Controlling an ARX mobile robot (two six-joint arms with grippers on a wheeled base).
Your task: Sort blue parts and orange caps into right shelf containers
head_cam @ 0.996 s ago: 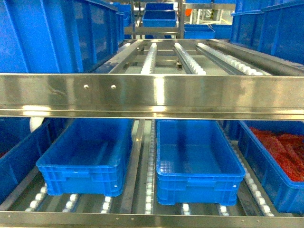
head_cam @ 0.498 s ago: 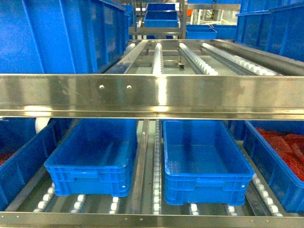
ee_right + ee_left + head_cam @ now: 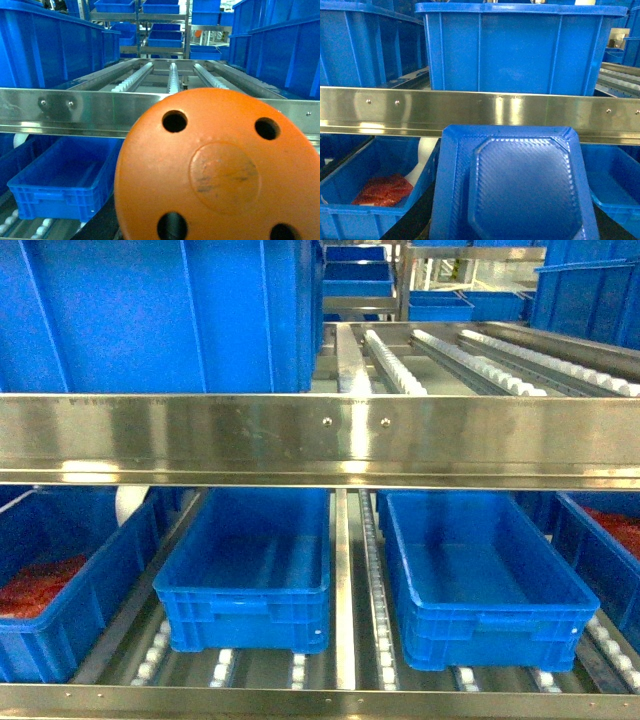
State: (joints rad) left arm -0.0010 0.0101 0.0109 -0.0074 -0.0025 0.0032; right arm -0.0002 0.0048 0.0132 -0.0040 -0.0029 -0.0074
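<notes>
A blue part (image 3: 520, 190), a flat textured tray-like piece with cut corners, fills the lower left wrist view and hides my left gripper's fingers; it hangs in front of the shelf. An orange cap (image 3: 220, 170), round with several holes, fills the right wrist view and hides my right gripper's fingers. Neither gripper shows in the head view. On the lower shelf stand two empty blue containers, one left of centre (image 3: 250, 570) and one right of centre (image 3: 480, 580). The right wrist view also shows an empty container (image 3: 65, 180) low on the left.
A steel shelf rail (image 3: 320, 440) crosses in front of the containers. A crate with red contents (image 3: 60, 580) sits at the far left, another (image 3: 610, 540) at the far right. A large blue bin (image 3: 160, 310) stands on the upper roller level.
Everything in the head view has slid to the right: the two empty containers sit further right and the left crate with red contents has come into view.
</notes>
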